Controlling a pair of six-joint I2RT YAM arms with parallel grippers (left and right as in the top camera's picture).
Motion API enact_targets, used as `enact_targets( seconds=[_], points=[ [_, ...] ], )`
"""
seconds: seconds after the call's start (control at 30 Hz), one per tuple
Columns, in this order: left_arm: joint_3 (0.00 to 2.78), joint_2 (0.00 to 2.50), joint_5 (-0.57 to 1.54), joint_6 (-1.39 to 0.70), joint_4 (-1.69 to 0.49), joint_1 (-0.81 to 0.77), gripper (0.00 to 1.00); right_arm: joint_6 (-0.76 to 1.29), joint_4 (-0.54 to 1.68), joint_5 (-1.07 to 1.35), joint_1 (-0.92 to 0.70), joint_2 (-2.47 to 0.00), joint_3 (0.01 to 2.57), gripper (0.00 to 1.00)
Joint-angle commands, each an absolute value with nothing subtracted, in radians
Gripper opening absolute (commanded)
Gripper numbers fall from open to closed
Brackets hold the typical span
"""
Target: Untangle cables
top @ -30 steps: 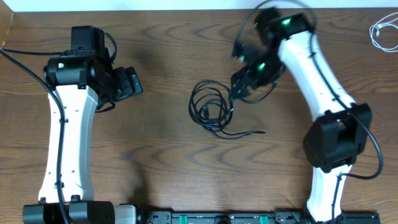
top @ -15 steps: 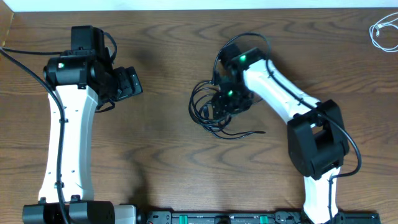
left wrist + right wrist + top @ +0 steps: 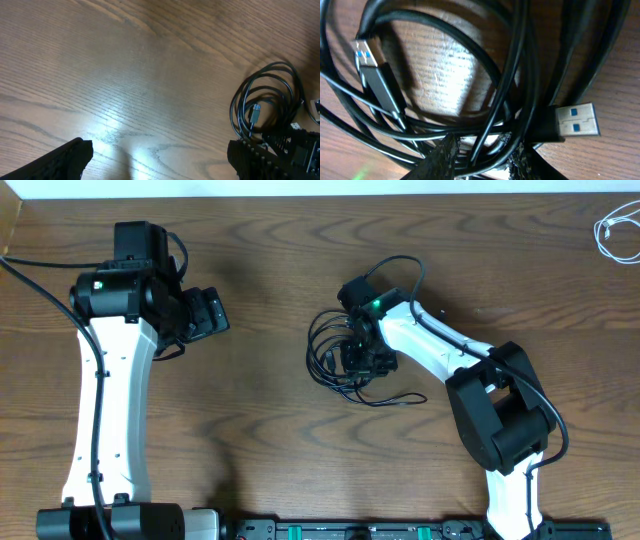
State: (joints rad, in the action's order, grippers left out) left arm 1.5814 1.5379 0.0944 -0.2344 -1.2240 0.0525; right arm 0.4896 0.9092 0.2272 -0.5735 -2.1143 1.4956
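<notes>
A tangle of black cables (image 3: 333, 345) lies coiled at the table's middle, with loose ends trailing to the right (image 3: 402, 397). My right gripper (image 3: 360, 360) is down on the coil's right side. In the right wrist view its fingers (image 3: 445, 156) close around several black strands (image 3: 520, 90), between two blue-tongued USB plugs (image 3: 370, 54) (image 3: 576, 120). A white cable (image 3: 612, 230) sits bunched at the far right corner. My left gripper (image 3: 207, 314) hovers open to the left, well apart from the coil (image 3: 265, 97), with nothing between its fingers (image 3: 65, 159).
The right arm's own thick black wire (image 3: 395, 265) loops just behind the coil. The table's back edge (image 3: 300, 194) runs along the top. A black rail (image 3: 350, 530) lines the front edge.
The right arm swung down and left from the back of the table onto the coil, and its jaws closed in around the black strands. The left arm has not moved.
</notes>
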Motion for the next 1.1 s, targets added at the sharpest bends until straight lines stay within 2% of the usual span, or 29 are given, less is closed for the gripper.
enact_targets(
  seconds=[0.0,0.07,0.2,0.3,0.7,0.83,1.07],
  points=[
    [1.571,1.543,0.081,-0.218,-1.225,0.056,0.92,0.524,0.888,0.193,-0.582,-2.127,1.47,0.29],
    [1.571,1.543,0.081,-0.218,-1.225,0.056,0.92,0.523,0.878,0.193,-0.581,-2.127,1.47,0.25],
    [1.571,1.543,0.082,-0.218,-1.226,0.056,0.92,0.507,0.889,0.194,-0.579,-2.123,1.484,0.07],
    [1.571,1.543,0.081,-0.218,-1.225,0.056,0.92,0.491,0.92,0.197,-0.573,-2.111,1.504,0.03],
    [1.571,1.543,0.082,-0.218,-1.222,0.056,0.92,0.393,1.061,0.192,-0.562,-2.009,1.644,0.06],
    [1.571,1.543,0.081,-0.218,-1.22,0.056,0.92,0.359,1.081,0.193,-0.549,-1.961,1.7,0.02],
    [1.571,1.543,0.096,-0.218,-1.209,0.056,0.92,0.322,1.11,0.194,-0.453,-1.884,1.848,0.01]
  ],
)
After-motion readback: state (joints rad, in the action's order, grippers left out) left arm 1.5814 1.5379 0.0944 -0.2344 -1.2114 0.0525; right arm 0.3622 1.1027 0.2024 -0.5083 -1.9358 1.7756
